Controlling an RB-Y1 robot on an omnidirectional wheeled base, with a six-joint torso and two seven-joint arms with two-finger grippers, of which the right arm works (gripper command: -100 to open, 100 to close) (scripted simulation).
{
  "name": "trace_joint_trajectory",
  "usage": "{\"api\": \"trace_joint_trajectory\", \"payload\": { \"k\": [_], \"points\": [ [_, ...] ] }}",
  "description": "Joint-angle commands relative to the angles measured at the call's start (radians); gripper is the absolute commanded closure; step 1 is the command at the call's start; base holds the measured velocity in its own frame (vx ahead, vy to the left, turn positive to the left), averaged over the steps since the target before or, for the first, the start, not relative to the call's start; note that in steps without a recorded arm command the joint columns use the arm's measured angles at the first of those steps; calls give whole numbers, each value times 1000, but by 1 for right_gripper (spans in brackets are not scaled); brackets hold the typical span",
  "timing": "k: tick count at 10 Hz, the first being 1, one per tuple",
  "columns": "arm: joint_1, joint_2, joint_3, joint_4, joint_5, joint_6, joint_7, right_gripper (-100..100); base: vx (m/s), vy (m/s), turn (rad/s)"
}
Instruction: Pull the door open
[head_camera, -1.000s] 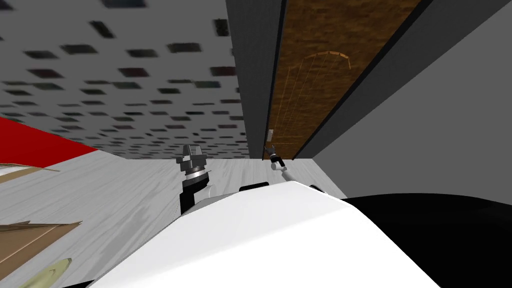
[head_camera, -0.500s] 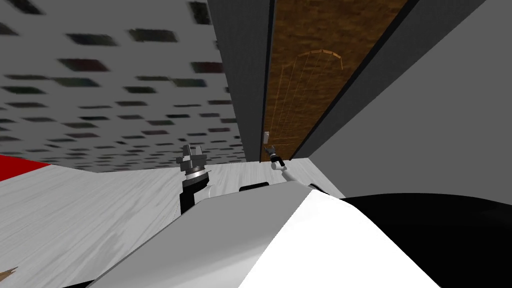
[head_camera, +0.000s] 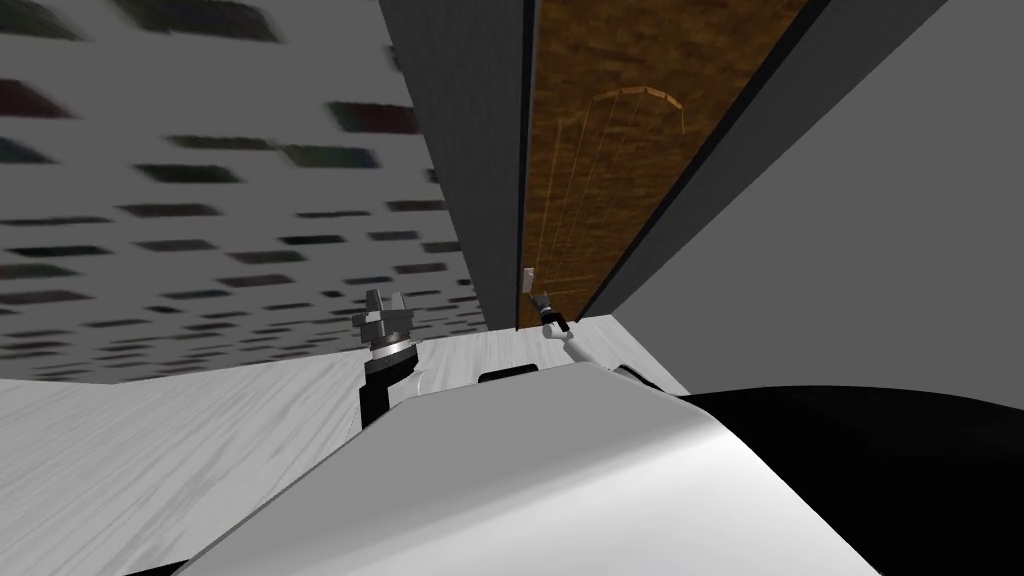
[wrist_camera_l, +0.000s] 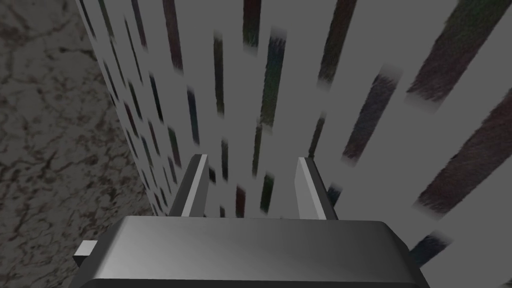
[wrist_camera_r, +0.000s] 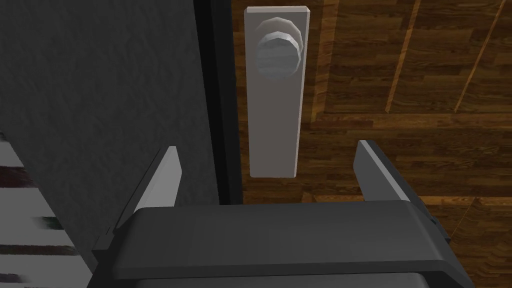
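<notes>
Since the right pincer (wrist_camera_r: 267, 145) is spread wide and aimed at the brown wood-grain door (wrist_camera_r: 400, 75), this reads as the approach to the handle, with no grip made yet. The round grey knob (wrist_camera_r: 278, 47) sits on a tall pale plate (wrist_camera_r: 272, 125), at the end farthest from the pincer. The plate runs along the door's latch-side edge, just beside the dark frame strip (wrist_camera_r: 220, 100).

Of the two fingers (wrist_camera_r: 165, 175), one lies over the grey wall (wrist_camera_r: 100, 100) outside the frame and the other over the door wood. The plate's near end is between them. The knob is beyond the tips, touching neither.

The wide gap is likely kept so the pincer can straddle the knob. It probably has to travel along the plate to the knob before pinching, since closing here would only meet the flat plate. The door looks flush in its frame, so I judge it closed.

The left pincer (wrist_camera_l: 252, 157) is spread, holds nothing, and is raised off to the side, likely parked clear of the door's swing.
</notes>
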Motion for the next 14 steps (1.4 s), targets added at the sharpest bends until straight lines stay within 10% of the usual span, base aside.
{"api": "trace_joint_trajectory", "payload": {
  "k": [1, 5, 14],
  "points": [
    [-5, -2, 2, 8, -5, 2, -8, -100, 174, 18, -141],
    [-10, -4, 2, 15, -10, 2, -13, -100, 79, 13, -54],
    [-16, -3, -11, 27, -10, -2, -11, -100, -202, -19, 23]
  ]
}}
